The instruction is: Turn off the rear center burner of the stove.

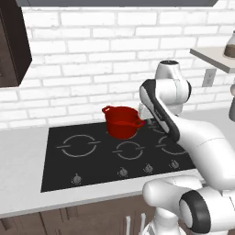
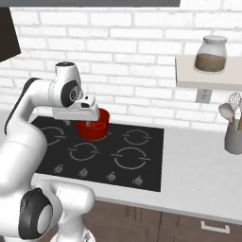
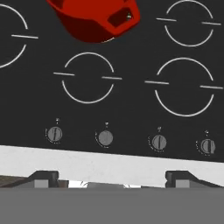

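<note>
The stove (image 1: 55, 172) (image 2: 151, 163) (image 3: 131, 109) is a black glass cooktop set in a pale counter. A red pot (image 1: 121, 121) (image 2: 92, 126) (image 3: 94, 19) stands at the rear center and hides the rear center burner beneath it. A row of small silver knobs (image 1: 122, 172) (image 2: 111, 176) (image 3: 105, 138) runs along the front edge. My gripper (image 2: 78, 123) (image 3: 111, 178) hangs open and empty above the front part of the glass, in front of the pot and looking down on the knob row. Its fingertips (image 3: 43, 177) stand wide apart.
Grey rings mark the front center burner (image 3: 89, 78), the front right burner (image 3: 183, 87) and a big left burner (image 1: 78, 146). A wall shelf (image 2: 208, 78) carries a jar (image 2: 211, 54). A utensil holder (image 2: 233, 137) stands on the counter at the right. A dark cabinet (image 1: 13, 41) hangs at the upper left.
</note>
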You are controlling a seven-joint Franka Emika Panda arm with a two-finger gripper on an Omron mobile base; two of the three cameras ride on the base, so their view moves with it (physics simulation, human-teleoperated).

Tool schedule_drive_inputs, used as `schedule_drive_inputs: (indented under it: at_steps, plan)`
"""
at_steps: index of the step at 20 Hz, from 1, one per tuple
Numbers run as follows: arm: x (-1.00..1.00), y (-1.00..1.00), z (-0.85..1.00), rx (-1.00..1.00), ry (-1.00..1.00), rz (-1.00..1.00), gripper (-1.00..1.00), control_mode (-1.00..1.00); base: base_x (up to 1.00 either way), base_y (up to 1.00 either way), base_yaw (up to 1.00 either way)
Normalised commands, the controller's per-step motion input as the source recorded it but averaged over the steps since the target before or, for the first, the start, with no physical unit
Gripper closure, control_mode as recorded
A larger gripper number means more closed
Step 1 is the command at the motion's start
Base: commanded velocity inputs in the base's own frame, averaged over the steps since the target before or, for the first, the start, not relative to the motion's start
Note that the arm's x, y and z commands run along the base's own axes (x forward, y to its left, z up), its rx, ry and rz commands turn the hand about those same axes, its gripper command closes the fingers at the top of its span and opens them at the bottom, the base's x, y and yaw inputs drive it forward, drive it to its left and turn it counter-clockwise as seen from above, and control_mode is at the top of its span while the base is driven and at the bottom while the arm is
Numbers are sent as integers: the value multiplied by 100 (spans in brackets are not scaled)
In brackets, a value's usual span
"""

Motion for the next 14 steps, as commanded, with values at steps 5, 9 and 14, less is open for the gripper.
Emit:
schedule_drive_inputs:
  at_steps: [5,9,14]
  plan:
    - [-4,8,-83,-10,23,5,-100,-100,0,0,0]
    - [0,0,-84,0,19,4,-100,-100,0,0,0]
    - [1,0,-75,3,10,5,-100,-100,0,0,0]
